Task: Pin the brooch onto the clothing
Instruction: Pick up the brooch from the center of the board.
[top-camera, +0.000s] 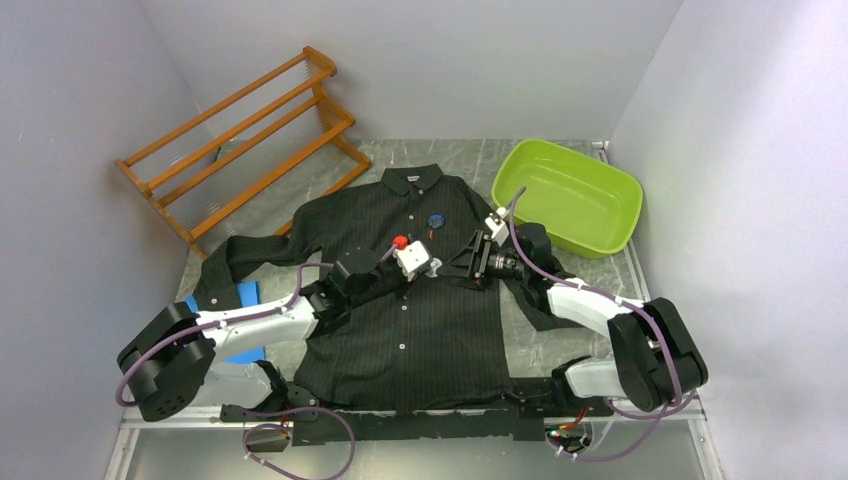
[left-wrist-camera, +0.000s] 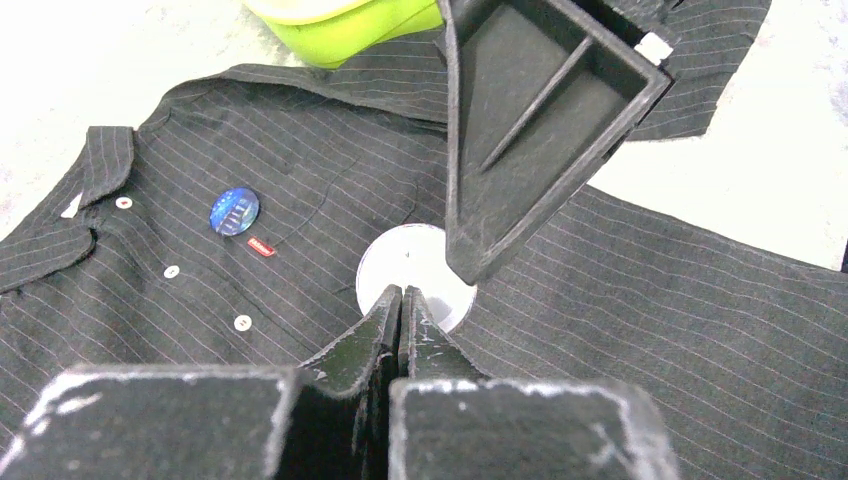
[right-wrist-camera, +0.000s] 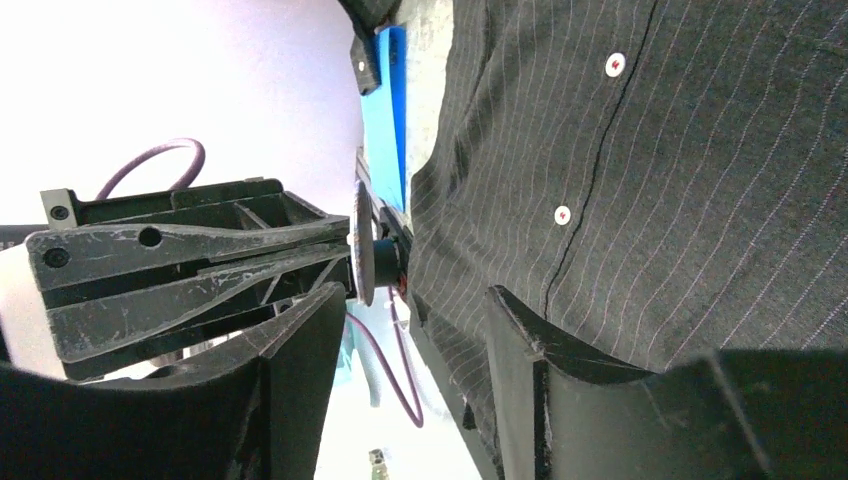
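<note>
**Brooch held over the shirt front**

Shows the clothing (top-camera: 420, 320), a black pinstriped shirt, spread flat on the surface (top-camera: 470, 155), with collar far, hem near and sleeves thrown out left and right. Finds both arms reaching in over the chest, close to the button line.

Has the left pincer (left-wrist-camera: 402, 303) clamped tight, fingertips together, on the brooch (left-wrist-camera: 405, 262), a round pale disc turned face-on to the left wrist camera and carried well above the cloth. Catches the same disc edge-on from the right wrist, with a small dark stub on the side toward the shirt.

Puts the right pincer (right-wrist-camera: 415, 305) just beside it, jaws parted, with the disc just ahead of the gap between them. Cannot tell whether either finger touches the disc.

Picks out a blue round badge (left-wrist-camera: 234, 211) farther up the chest, just beside a tiny red mark (left-wrist-camera: 261, 246).

Places a green tub (top-camera: 570, 200) at the far right near the right sleeve and a wooden rack (top-camera: 250, 140) at the far left. Leaves a blue flat sheet (top-camera: 240, 300) partly under the left sleeve.
</note>
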